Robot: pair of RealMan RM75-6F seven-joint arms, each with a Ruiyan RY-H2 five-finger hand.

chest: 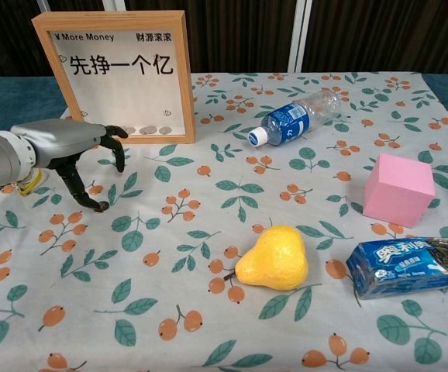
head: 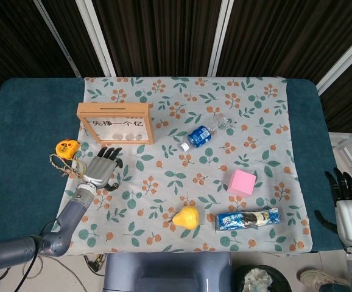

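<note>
dark coin (chest: 102, 206) on cloth, under left robot hand (chest: 84, 155) fingertips, touching

One bottle (head: 204, 134), one pear (head: 187, 217), one pink block (head: 242, 182) (cube), one frame (head: 115, 122).

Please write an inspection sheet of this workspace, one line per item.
Surface: floral tablecloth over a dark blue table.
Job's things: small dark coin on the cloth under the left hand; wooden money box behind it.
Clutter: water bottle lying down, pink cube, yellow pear, blue cookie pack, yellow tape measure.
Hands: left hand's fingers curled down over the coin; right hand off the table, open.
Cables: some near the left arm at the front edge.
Surroundings: dark slatted wall.
</note>
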